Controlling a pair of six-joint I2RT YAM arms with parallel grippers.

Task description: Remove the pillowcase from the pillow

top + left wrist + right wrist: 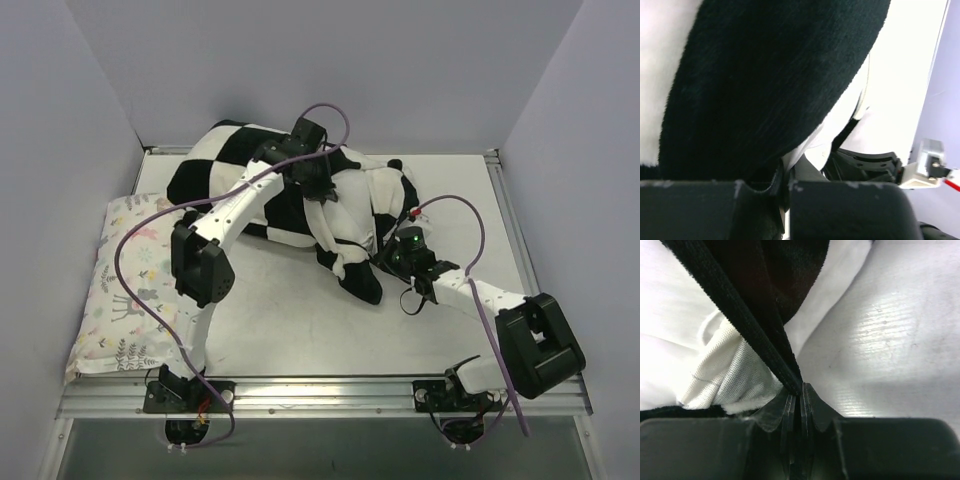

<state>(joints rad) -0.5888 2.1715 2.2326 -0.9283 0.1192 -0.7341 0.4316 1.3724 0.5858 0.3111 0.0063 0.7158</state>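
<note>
The black and white checkerboard pillowcase lies bunched at the back middle of the table. My left gripper is on top of it, and in the left wrist view its jaws are shut on a fold of the fabric. My right gripper is at the case's near right end, shut on the black hem. White woven fabric bulges beside the hem; I cannot tell whether it is the pillow. The plain white pillow is otherwise hidden inside the case.
A pale pillow printed with small pastel animals lies along the left edge. The white table is walled on three sides. The metal rail with both arm bases runs along the near edge.
</note>
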